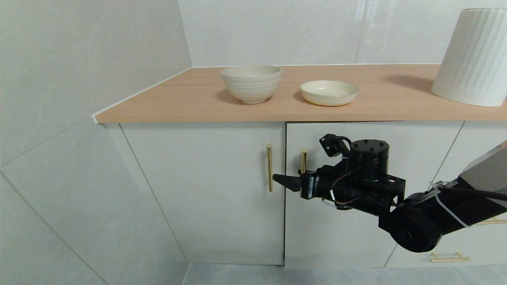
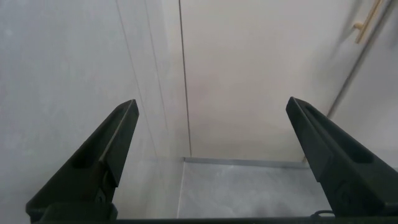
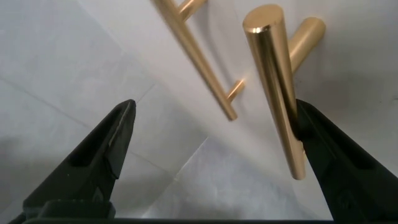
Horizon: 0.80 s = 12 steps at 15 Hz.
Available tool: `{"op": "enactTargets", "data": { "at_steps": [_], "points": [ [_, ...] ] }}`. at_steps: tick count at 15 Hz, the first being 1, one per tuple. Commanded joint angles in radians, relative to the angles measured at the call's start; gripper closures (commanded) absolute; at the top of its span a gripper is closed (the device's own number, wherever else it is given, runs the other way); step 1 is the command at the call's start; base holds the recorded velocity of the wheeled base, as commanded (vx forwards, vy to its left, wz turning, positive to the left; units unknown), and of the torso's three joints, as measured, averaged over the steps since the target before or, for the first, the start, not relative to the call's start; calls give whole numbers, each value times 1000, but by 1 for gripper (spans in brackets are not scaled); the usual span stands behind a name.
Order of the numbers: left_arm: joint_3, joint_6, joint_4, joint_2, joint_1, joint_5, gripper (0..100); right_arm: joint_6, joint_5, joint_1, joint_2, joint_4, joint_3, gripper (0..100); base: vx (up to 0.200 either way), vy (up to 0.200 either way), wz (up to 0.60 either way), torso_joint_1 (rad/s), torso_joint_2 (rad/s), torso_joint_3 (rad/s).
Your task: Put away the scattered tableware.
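You are looking at a pale wood desk (image 1: pixel 396 99) that runs across the upper half of the head view, set into a corner of light grey tiled walls, with grey floor at the bottom edge. Under it are white cabinet doors. Two slim gold handles (image 1: pixel 269 168) stand side by side at centre frame, one on each side of the door seam, both with their long axis vertical. At lower right a short gold drawer pull (image 1: pixel 449 258) lies horizontal.

The tableware sits on the desk, upper centre. A deep cream bowl (image 1: pixel 251 83) is upright with its mouth facing up. Just to its right, apart from it, is a shallow cream dish (image 1: pixel 329 92), also mouth up. A tall white ribbed container (image 1: pixel 473 59) stands at the far upper right.

Your right gripper (image 1: pixel 283 181) points left at handle height in the middle of the frame. Its fingers are spread wide (image 3: pixel 214 118), and the right door's handle (image 3: pixel 277 93) is inside the gap, hard against one finger (image 3: pixel 329 155); you cannot tell whether they touch. Your left gripper (image 2: pixel 211 162) is also spread wide, holding nothing, facing a plain white panel and the floor.
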Motion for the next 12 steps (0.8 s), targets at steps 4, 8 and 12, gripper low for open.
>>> {"op": "enactTargets", "data": {
  "at_steps": [4,8,12],
  "points": [
    [0,-2,0,0,0,0,0,0,48,10,-68,3,71,0,0,0,0,0,0,0],
    [-69,60,3,8,-2,-47,0,-1,135,14,-157,3,183,0,0,0,0,0,0,0],
    [-279,58,97,275,-3,-253,0,-6,198,14,-232,3,281,0,0,0,0,0,0,0]
  ]
}}
